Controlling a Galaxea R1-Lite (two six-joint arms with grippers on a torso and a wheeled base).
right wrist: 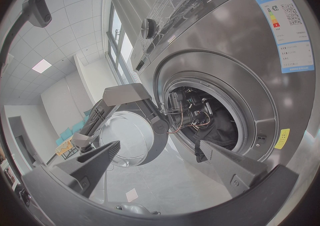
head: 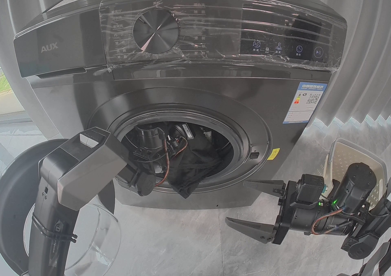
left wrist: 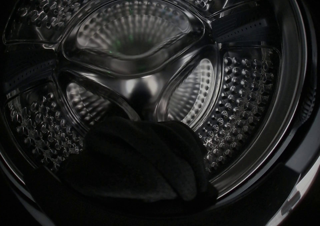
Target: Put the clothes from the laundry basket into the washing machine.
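Head view: nearest, the right gripper (head: 235,202) hangs low over the grey floor (head: 175,240), its jaws spread wide and holding nothing. Just right of it and slightly farther stands the pale laundry basket (head: 341,158). At the near left, the washing machine's (head: 228,97) round door (head: 16,195) hangs open. Farther in, the left gripper (head: 181,134) is inside the opening; it is nearly closed, though whether it is starting to open cannot be told. A dark garment (head: 191,169) lies in the drum (left wrist: 246,96), one end draped out over the lower rim.
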